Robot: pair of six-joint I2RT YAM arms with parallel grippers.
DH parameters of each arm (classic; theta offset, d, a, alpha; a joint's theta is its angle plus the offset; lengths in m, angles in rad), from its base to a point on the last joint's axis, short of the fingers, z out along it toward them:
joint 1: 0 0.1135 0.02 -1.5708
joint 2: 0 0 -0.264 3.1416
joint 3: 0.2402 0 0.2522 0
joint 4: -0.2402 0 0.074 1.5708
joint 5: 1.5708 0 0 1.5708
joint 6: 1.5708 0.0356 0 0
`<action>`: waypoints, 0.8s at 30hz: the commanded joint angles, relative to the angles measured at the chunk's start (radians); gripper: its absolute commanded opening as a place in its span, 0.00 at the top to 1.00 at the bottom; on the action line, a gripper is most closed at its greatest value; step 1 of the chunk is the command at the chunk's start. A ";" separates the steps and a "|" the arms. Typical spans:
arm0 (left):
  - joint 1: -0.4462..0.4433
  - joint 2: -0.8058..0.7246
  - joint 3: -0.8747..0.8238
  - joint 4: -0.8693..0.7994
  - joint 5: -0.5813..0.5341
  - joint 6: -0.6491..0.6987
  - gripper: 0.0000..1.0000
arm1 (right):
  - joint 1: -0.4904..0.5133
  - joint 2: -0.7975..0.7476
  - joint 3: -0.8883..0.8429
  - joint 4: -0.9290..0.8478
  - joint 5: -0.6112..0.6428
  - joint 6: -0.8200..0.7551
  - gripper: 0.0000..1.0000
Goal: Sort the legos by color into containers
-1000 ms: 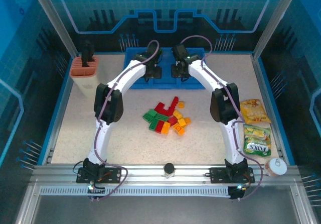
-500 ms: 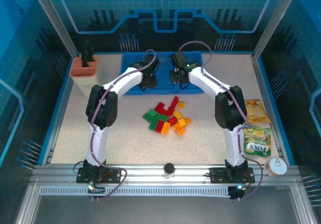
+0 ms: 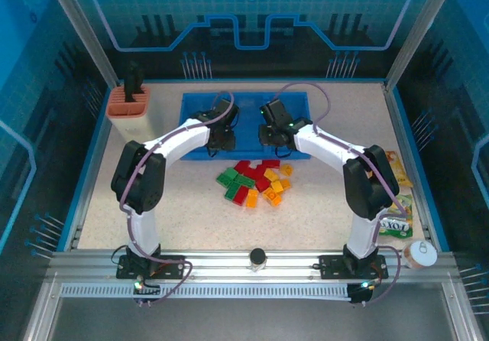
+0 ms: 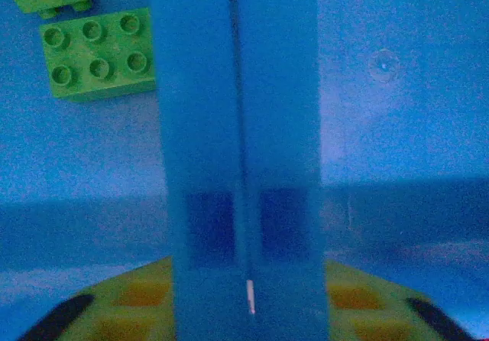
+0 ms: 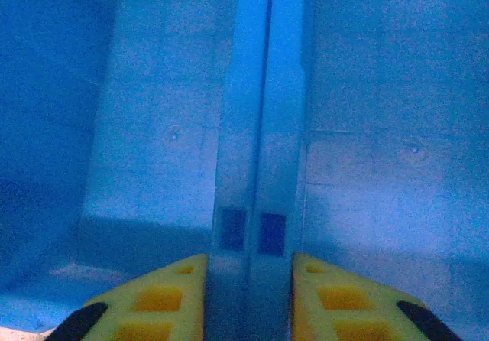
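Note:
The legos point(image 3: 256, 182), red, green and orange/yellow, lie in a loose pile mid-table. Just behind them sits the blue tray of containers point(image 3: 248, 108). My left gripper point(image 3: 220, 138) points down into the tray's left part, and my right gripper point(image 3: 272, 136) into its right part. In the left wrist view the left gripper point(image 4: 235, 20) is partly open with a blue tray divider between its fingers, and two green legos point(image 4: 98, 53) lie on the tray floor point(image 4: 397, 89) beyond it. The right wrist view has the right gripper point(image 5: 270, 4) closed on a blue tray divider over bare tray floor point(image 5: 153, 127).
An orange-and-cream holder with black tools point(image 3: 130, 104) stands at the back left. Yellow and green snack packets point(image 3: 393, 169) lie by the right edge, partly behind the right arm. A small round cup point(image 3: 419, 254) and a black knob point(image 3: 257, 258) sit at the near rail.
The blue tray has slid toward the near side, closer to the pile. Both grippers came back with it, and both elbows swung outward.

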 commanded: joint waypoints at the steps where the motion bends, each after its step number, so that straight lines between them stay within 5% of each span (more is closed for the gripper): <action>1: 0.022 -0.051 0.077 -0.007 -0.002 0.028 0.30 | -0.014 -0.021 -0.019 -0.086 0.033 0.004 0.55; 3: 0.022 -0.077 0.079 -0.006 -0.010 0.031 0.20 | -0.006 -0.049 -0.016 -0.096 0.048 -0.006 0.46; 6: 0.022 -0.134 0.089 -0.015 -0.010 0.030 0.18 | 0.000 -0.105 -0.016 -0.110 0.029 -0.013 0.37; 10: 0.016 -0.265 0.062 -0.015 0.022 0.019 0.18 | 0.045 -0.208 -0.063 -0.138 0.053 -0.020 0.35; 15: -0.025 -0.518 -0.183 0.051 0.041 -0.011 0.18 | 0.146 -0.355 -0.255 -0.142 0.082 -0.012 0.37; 24: -0.309 -0.943 -0.665 0.078 0.008 -0.205 0.19 | 0.248 -0.496 -0.639 -0.038 -0.018 0.068 0.35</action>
